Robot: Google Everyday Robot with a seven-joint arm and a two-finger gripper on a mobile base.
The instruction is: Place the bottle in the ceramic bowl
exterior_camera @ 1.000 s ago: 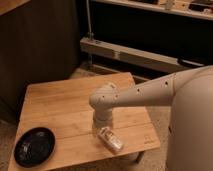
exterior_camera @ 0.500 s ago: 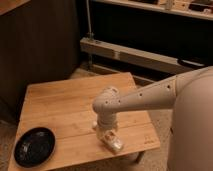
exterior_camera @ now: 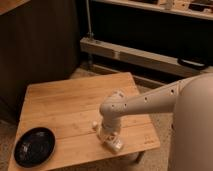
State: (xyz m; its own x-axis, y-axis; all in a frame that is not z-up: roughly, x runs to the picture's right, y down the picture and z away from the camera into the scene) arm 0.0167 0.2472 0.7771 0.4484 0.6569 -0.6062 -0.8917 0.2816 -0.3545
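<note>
The white-cream bottle lies on its side near the front right of the wooden table. My gripper points down right over the bottle and touches or nearly touches it. The arm hides most of the bottle. The glossy black ceramic bowl sits at the table's front left corner and has nothing in it. It is well to the left of the gripper and the bottle.
The table is low, with its front edge and right edge close to the bottle. A dark wooden wall stands behind on the left. A metal rail and dark shelving run along the back right. My white body fills the right side.
The arm's wrist joint has shifted slightly to the right over the bottle. The gripper has moved down at the bottle. The bottle and the bowl have not moved.
</note>
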